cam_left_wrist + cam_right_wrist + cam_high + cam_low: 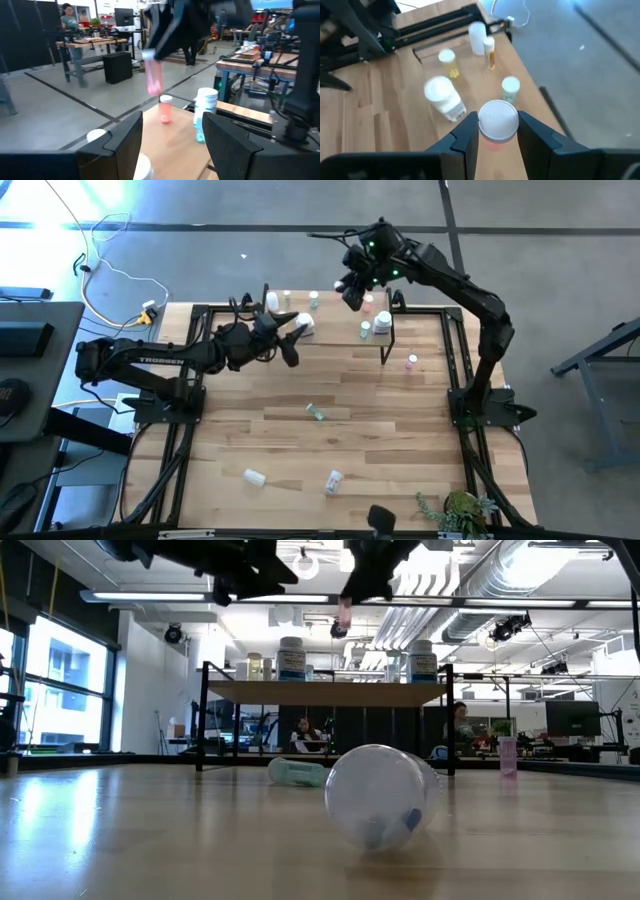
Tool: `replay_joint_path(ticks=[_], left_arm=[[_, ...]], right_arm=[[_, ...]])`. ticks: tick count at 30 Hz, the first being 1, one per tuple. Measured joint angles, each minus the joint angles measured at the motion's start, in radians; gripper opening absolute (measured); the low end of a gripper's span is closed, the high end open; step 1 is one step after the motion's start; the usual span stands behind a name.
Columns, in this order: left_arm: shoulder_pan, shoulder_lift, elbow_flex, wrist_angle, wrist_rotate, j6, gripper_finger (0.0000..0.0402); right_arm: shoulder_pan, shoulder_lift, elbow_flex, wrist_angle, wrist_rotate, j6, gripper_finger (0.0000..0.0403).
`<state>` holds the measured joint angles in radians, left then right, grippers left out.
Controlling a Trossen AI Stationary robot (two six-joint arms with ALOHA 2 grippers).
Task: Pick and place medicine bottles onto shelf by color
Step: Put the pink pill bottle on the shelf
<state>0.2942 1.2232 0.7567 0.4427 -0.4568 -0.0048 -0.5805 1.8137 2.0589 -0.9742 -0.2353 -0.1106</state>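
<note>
Above the shelf point(345, 330), the right gripper point(496, 131) hangs clamped on a pink, white-capped bottle point(496, 124), apparently mid-placement; next it likely must lower the bottle beside the pink one already standing there point(165, 109). The left gripper point(296, 338), fingers apart and empty, waits nearby, crowding the shelf's standing bottles.

Left claw point(290, 338) gapes apart by the shelf; right claw point(356, 288) hangs clamped at the far edge.

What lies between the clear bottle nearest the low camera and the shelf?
One pale green bottle, lying on its side on the tabletop; the low and high views both show it.
</note>
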Motion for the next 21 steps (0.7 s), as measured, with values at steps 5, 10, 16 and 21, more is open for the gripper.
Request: replay_joint_path(ticks=[5, 10, 16, 21], left_arm=[[0.033, 0.0, 0.0, -0.002, 0.0, 0.0, 0.0195], [0.055, 0.0, 0.0, -0.005, 0.001, -0.002, 0.0195], [0.061, 0.0, 0.0, -0.006, 0.002, -0.002, 0.0195], [0.061, 0.0, 0.0, -0.009, 0.002, 0.0, 0.0195]], right_arm=[[-0.021, 0.001, -0.132, 0.117, -0.035, 0.004, 0.0103], [-0.015, 0.001, -0.238, 0.252, -0.036, -0.029, 0.0103], [-0.014, 0.001, -0.351, 0.43, -0.035, -0.055, 0.0103], [-0.012, 0.001, -0.427, 0.512, 0.011, -0.098, 0.0103]])
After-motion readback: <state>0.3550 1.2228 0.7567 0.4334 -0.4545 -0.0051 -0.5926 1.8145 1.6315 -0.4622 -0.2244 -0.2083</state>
